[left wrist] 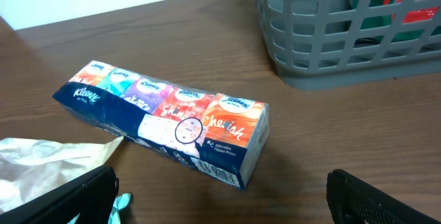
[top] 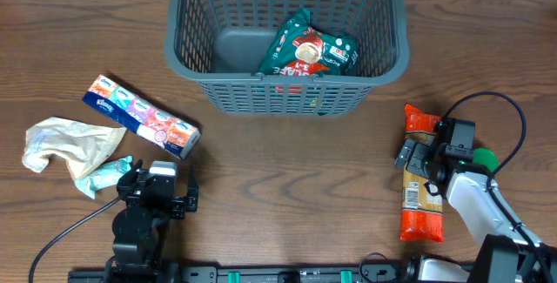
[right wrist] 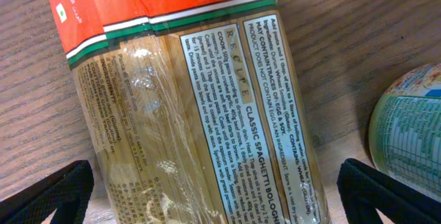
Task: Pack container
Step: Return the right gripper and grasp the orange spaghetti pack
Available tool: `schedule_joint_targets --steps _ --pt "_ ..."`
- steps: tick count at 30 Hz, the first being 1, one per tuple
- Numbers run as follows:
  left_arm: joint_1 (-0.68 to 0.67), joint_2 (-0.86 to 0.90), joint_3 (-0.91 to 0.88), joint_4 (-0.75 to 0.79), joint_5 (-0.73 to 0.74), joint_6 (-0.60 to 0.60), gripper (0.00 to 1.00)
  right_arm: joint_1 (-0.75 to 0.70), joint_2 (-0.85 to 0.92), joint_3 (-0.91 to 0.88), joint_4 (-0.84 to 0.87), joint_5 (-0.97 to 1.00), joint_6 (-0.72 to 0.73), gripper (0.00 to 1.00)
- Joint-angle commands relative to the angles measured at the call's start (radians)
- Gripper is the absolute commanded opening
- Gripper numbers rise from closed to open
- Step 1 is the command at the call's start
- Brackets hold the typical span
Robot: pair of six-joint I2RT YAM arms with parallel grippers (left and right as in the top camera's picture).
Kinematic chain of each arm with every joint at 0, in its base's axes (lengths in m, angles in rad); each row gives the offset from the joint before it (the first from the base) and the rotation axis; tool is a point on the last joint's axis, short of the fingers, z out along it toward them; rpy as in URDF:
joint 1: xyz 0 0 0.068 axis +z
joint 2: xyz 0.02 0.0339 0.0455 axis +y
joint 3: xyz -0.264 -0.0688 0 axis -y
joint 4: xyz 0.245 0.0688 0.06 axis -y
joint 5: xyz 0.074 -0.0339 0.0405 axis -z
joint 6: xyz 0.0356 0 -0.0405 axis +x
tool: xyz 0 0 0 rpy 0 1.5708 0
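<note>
We hover right claw (right wrist: 213,186) wide open over spaghetti (right wrist: 207,107), front-right of basket (top: 244,96), lining up grab; left claw (left wrist: 220,203) open too.

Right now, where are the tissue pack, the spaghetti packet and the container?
tissue pack (top: 142,117): overhead view, middle of its top face.
spaghetti packet (right wrist: 207,120): right wrist view, clear wrapper over the pasta.
container (top: 261,97): overhead view, its near lattice wall.
</note>
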Motion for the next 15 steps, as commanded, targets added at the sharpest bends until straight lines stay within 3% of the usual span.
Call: schedule_joint_targets --steps 1,8,15 --pt "-0.003 -0.006 -0.018 -0.003 -0.004 -0.006 0.98 0.007 0.024 -0.012 0.002 0.006 -0.018 0.98" --pt "-0.003 -0.006 -0.018 -0.003 -0.004 -0.006 0.99 0.007 0.08 -0.012 -0.001 0.006 -0.017 0.95" --pt "-0.003 -0.006 -0.018 -0.003 -0.004 -0.006 0.98 0.007 0.122 -0.012 -0.001 0.005 -0.017 0.72"
